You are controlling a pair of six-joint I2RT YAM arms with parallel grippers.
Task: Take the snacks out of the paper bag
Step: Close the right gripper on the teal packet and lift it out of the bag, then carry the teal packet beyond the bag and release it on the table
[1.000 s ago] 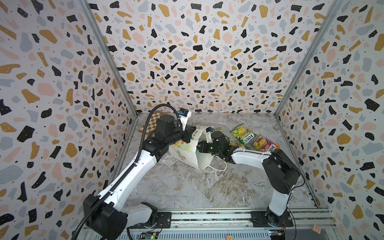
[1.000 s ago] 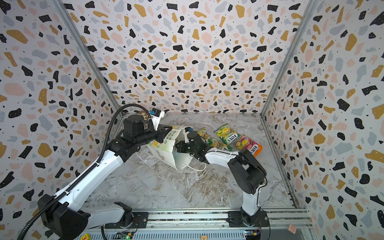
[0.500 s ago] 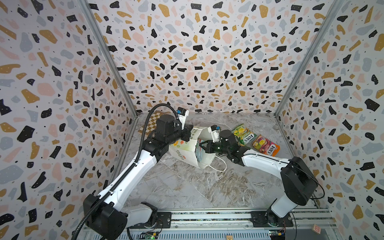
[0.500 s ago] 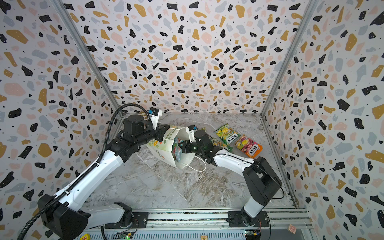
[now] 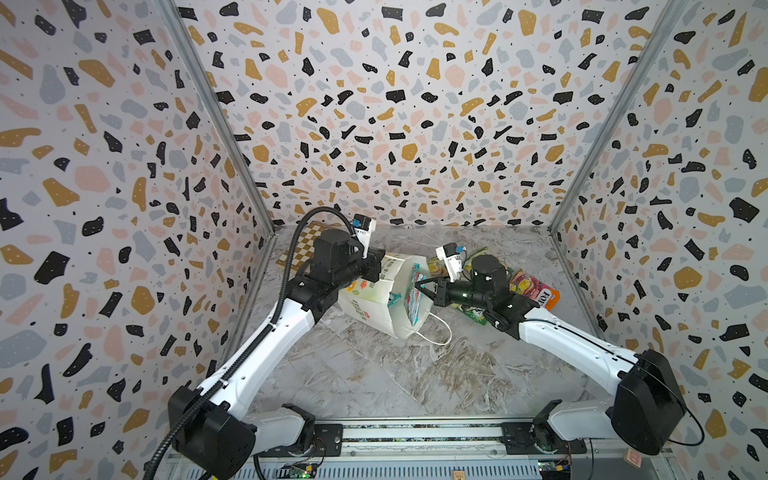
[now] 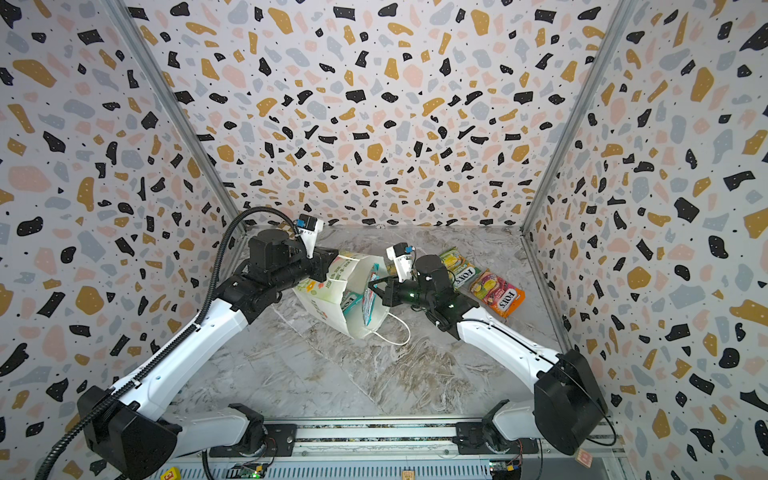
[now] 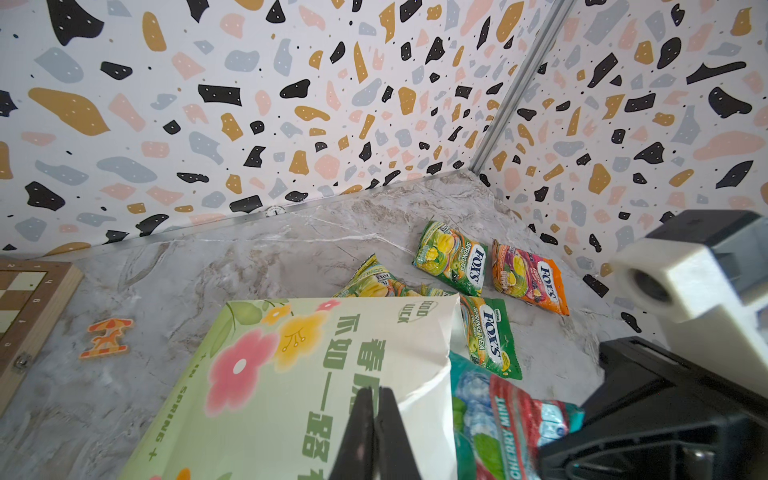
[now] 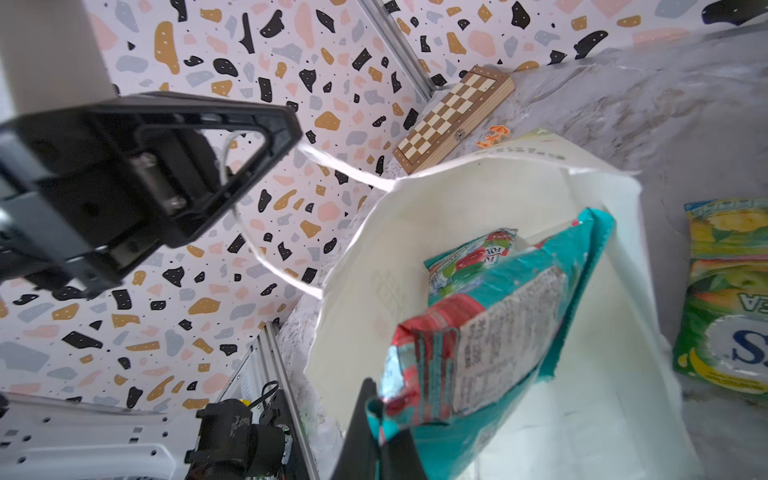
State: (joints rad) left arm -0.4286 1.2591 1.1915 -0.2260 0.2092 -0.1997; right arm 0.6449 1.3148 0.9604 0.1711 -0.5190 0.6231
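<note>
The white paper bag (image 5: 370, 309) (image 6: 322, 297) lies tilted with its mouth facing right. My left gripper (image 5: 381, 261) (image 7: 374, 395) is shut on its upper rim and holds it up. At the mouth, my right gripper (image 5: 419, 286) (image 8: 376, 401) is shut on the corner of a teal-red snack packet (image 8: 498, 328) (image 6: 368, 301) that stands half out of the bag. A second teal-red packet (image 8: 469, 257) lies deeper inside. Green-yellow packets (image 7: 453, 257) (image 7: 486, 332) and a pink-orange one (image 7: 528, 276) (image 6: 496, 293) lie on the table to the right of the bag.
A wooden chessboard (image 5: 303, 245) (image 8: 453, 116) sits in the back left corner, with a small orange scrap (image 7: 106, 336) beside it. The bag's cord handle (image 5: 438, 332) loops onto the marble table. Patterned walls close in on three sides.
My right gripper has drawn back to the right from inside the bag, bringing the teal-red packet to the mouth, and its elbow has swung outward. The left gripper has kept hold of the bag.
</note>
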